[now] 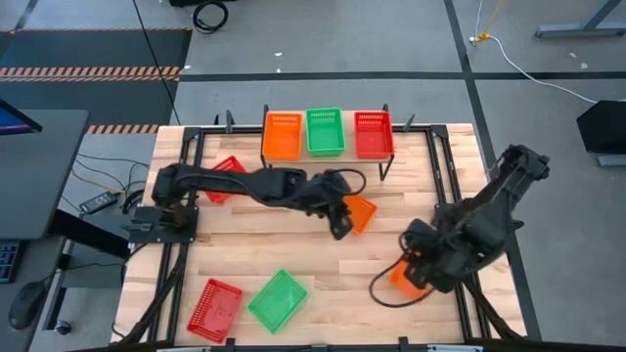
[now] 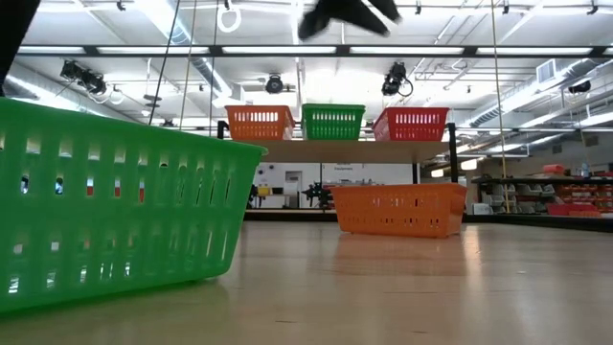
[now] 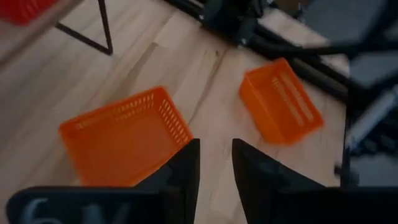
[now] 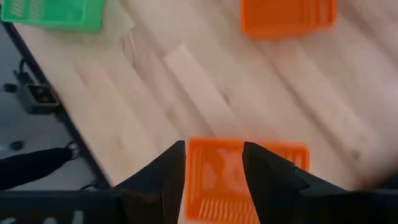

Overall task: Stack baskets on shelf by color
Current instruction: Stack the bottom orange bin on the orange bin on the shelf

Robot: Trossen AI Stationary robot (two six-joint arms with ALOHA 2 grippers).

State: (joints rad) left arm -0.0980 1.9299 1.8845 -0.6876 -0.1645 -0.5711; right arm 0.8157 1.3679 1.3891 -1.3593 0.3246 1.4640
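On the shelf (image 2: 335, 150) at the table's far edge stand an orange basket (image 1: 283, 135), a green basket (image 1: 325, 131) and a red basket (image 1: 374, 134), side by side. My left gripper (image 3: 216, 144) hangs open over mid-table, just beside an orange basket (image 3: 124, 137) that rests on its bottom. A second orange basket (image 3: 280, 99) lies farther toward the right arm. My right gripper (image 4: 213, 146) hangs open above that basket (image 4: 245, 180), near the table's right edge, with nothing between its fingers.
A red basket (image 1: 227, 179) lies under my left arm near the shelf's left end. Another red basket (image 1: 215, 308) and a green basket (image 1: 279, 298) sit at the near left. Black frame rails (image 1: 437, 166) run along both sides of the table.
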